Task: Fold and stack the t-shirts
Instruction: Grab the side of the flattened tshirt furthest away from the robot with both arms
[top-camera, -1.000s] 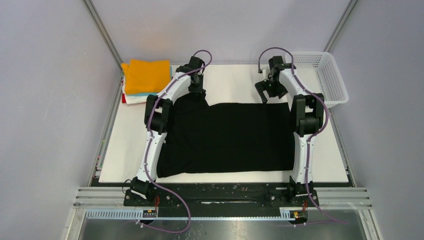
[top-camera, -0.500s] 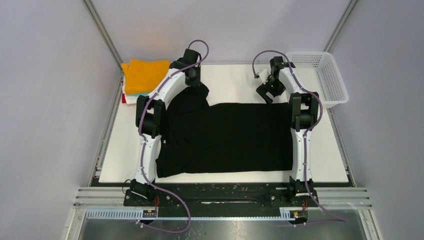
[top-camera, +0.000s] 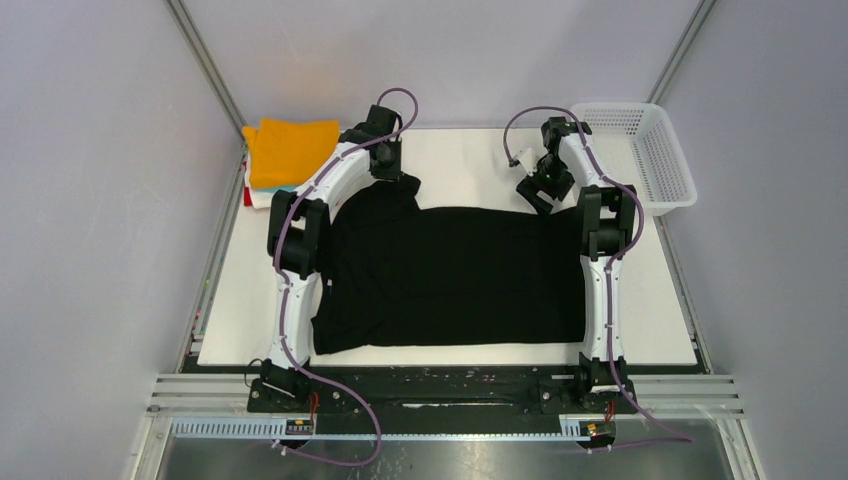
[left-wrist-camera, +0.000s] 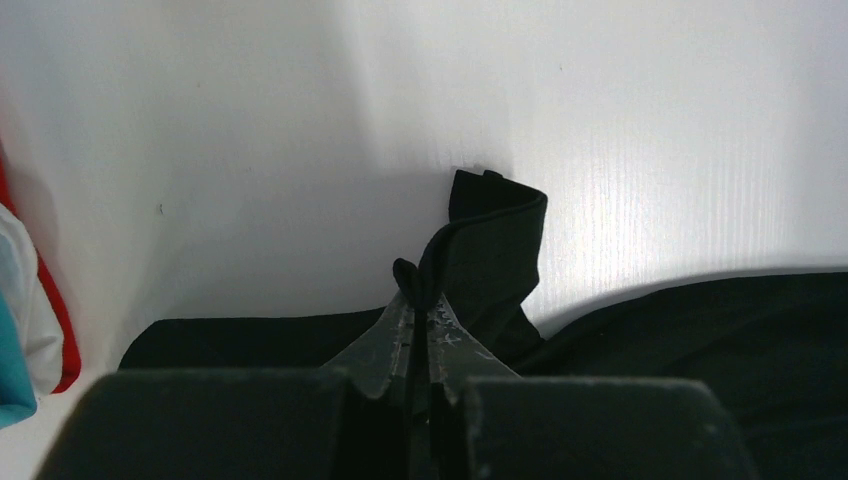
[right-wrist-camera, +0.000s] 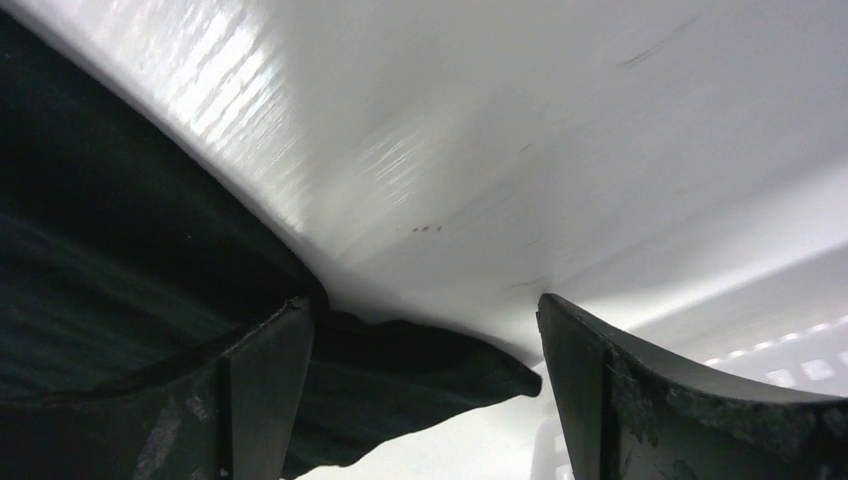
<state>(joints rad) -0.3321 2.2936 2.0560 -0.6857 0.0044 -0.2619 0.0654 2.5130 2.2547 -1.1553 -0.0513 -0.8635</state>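
Observation:
A large black t-shirt (top-camera: 455, 275) lies spread over the white table (top-camera: 470, 165). My left gripper (top-camera: 392, 178) is shut on its far left corner. In the left wrist view a thin fold of black cloth (left-wrist-camera: 487, 240) is pinched between the tips of the left gripper (left-wrist-camera: 418, 300). My right gripper (top-camera: 547, 193) hangs open over the shirt's far right corner. In the right wrist view that corner (right-wrist-camera: 430, 372) lies between the spread fingers (right-wrist-camera: 265, 370) of the right gripper (right-wrist-camera: 422, 310), not clamped. Folded t-shirts are stacked at the far left, an orange one (top-camera: 290, 150) on top.
A white mesh basket (top-camera: 650, 150) stands at the far right corner, close to the right arm. Teal, white and red edges of the stack (left-wrist-camera: 25, 300) show left of the left gripper. Enclosure walls border the table on both sides.
The left gripper has risen a little, lifting the shirt's corner with it. The right gripper has come down onto the shirt's far right corner, its jaws a little narrower.

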